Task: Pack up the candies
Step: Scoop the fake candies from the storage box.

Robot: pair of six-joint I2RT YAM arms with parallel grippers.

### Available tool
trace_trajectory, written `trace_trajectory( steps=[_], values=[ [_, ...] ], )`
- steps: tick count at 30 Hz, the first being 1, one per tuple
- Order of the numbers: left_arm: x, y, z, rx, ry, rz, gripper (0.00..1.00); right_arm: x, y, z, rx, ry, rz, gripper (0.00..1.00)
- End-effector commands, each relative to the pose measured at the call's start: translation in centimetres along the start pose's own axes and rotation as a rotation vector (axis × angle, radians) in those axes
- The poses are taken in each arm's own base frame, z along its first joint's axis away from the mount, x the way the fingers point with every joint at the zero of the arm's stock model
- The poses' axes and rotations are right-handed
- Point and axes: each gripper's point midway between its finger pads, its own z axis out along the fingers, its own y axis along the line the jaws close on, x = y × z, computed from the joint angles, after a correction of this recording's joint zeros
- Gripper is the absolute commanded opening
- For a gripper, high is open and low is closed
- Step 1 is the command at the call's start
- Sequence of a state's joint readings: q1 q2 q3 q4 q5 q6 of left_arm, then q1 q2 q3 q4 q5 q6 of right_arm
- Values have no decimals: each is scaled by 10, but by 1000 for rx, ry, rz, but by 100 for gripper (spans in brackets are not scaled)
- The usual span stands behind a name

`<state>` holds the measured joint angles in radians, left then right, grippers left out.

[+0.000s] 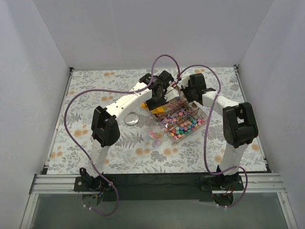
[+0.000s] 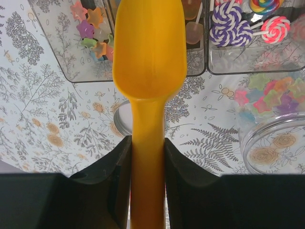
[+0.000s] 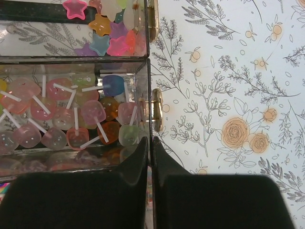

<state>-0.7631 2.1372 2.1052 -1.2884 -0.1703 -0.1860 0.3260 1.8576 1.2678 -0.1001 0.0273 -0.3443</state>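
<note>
The left gripper [image 2: 147,143] clamps the handle of the orange scoop [image 2: 148,47], whose bowl reaches out over the clear box [image 2: 62,64]. Just beside it, a glass jar [image 2: 259,139] holds star-shaped candies [image 2: 267,90]. More candies fill the box's compartments. The right gripper [image 3: 150,143] is closed at the box's wall.

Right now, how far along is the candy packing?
Partway. Some candies already sit in the jar. The left gripper holds an empty scoop at the clear box, which the right gripper pinches. More scooping is left, and the lid lies off.
</note>
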Motion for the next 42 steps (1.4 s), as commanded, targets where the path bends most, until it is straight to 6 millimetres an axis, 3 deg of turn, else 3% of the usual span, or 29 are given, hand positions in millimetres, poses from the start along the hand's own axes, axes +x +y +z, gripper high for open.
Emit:
trace_trajectory(
  steps=[1,18,26,34,42],
  values=[
    [-4,6,-22,-31,-31,33,0,-17,0,-12,32,-48,-10,1],
    [-23,-19,25,61,1,84,0,-27,12,-9,-12,-96,45,1],
    [-58,-25,41,91,-98,81,0,-36,20,-9,-56,-133,77,1],
    [-94,-39,56,157,-213,0,0,-30,29,-5,-91,-121,109,1],
    [-112,-52,72,213,-281,-112,0,-28,30,-2,-95,-144,139,1]
  ],
)
